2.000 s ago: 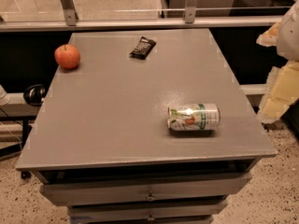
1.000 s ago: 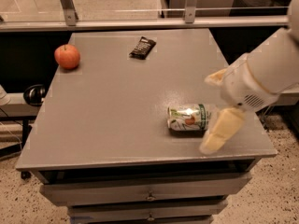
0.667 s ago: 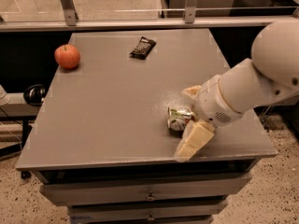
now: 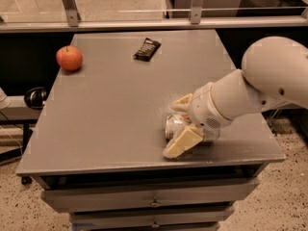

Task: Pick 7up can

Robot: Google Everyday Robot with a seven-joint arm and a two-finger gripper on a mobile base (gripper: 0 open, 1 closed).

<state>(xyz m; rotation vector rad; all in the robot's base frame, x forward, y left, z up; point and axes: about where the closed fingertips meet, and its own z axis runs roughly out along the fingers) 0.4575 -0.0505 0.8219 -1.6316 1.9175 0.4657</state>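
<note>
The 7up can (image 4: 171,127) lies on its side on the grey table (image 4: 110,114), near the front right. Both its ends show; the middle is hidden behind my gripper. My gripper (image 4: 176,123) reaches in from the right, low over the table, and is open around the can. One cream finger (image 4: 182,102) is on the can's far side and the other (image 4: 182,142) on its near side. I cannot tell whether the fingers touch the can.
A red apple (image 4: 69,58) sits at the table's far left corner. A flat black wrapped bar (image 4: 147,49) lies at the far middle. The table's front edge is just below the gripper. A glass rail runs behind the table.
My arm has swung in from the right and moved left. The gripper, which was beside the can's right end, now has a finger on each side of the can. The can has shifted slightly left and toward the front.
</note>
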